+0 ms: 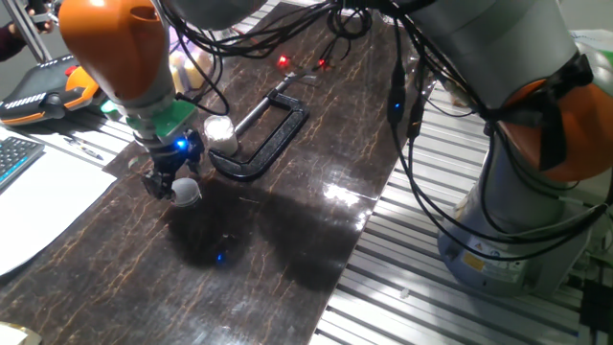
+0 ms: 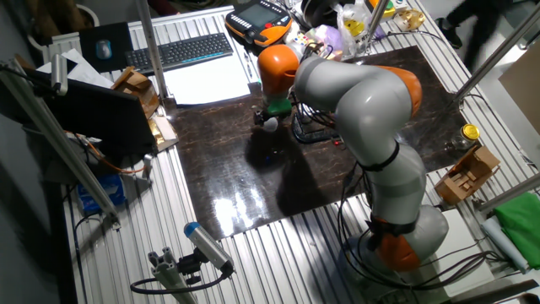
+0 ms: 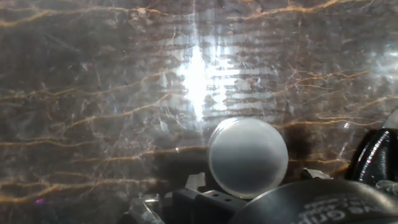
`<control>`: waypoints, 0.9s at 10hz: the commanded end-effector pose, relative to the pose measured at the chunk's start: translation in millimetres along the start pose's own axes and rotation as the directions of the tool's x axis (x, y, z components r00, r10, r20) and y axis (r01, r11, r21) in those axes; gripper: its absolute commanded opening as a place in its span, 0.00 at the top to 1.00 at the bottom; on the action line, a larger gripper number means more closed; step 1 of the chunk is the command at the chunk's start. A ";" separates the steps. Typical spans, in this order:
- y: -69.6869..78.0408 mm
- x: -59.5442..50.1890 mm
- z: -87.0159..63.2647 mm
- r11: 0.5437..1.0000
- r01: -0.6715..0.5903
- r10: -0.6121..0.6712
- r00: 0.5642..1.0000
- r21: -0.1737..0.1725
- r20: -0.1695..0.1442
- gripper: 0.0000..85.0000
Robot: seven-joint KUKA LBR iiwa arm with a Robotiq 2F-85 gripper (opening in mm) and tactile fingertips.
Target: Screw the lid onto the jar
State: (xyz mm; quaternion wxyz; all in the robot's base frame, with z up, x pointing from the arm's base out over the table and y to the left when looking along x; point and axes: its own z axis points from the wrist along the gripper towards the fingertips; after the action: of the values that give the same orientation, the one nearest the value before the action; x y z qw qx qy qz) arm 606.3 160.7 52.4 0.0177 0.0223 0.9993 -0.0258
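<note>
One arm over the dark marbled table (image 1: 287, 240), and the claw (image 1: 170, 188) hangs low above it with the lid (image 1: 186, 192) just below its tips. In one fixed view the black fingers (image 1: 158, 183) appear against the lid's left side and top, but the far finger is hidden and I cannot tell whether the jaws close on it, or how firmly. The lid rests on the dark surface underneath. Moving right of the claw and a little farther back, there's the jar (image 1: 220, 132), small, whitish, glaring under the light, apart from the lid. Just beyond it to the right lies the black C-clamp (image 1: 268, 129), flat on the table, its open mouth toward the jar.

The other fixed view shows the claw (image 2: 268, 120) tiny under the orange wrist, a pale spot of lid (image 2: 270, 123) at its tip; a keyboard (image 2: 179, 51) sits well off behind it.

From the hand view, the lid (image 3: 247, 157) fills the lower middle as a grey, translucent disc, with the claw's dark body just below it and table glare above.
</note>
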 end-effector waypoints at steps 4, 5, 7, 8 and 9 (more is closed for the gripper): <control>0.2 -4.1 13.1 1.000 -0.011 0.011 1.000 -0.004 -0.006 0.04; 0.2 -4.5 14.7 1.000 -0.015 0.015 1.000 -0.001 -0.006 0.02; 0.9 -5.9 17.2 1.000 -0.021 0.021 1.000 0.004 -0.015 0.01; 1.0 -6.3 19.1 1.000 -0.021 0.021 1.000 0.004 -0.018 0.00; 0.9 -6.8 20.3 1.000 -0.021 0.021 1.000 0.006 -0.019 0.00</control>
State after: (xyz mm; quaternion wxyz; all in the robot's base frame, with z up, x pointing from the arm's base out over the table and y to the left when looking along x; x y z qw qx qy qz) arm 613.7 160.1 32.3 0.0081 0.0330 0.9990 -0.0280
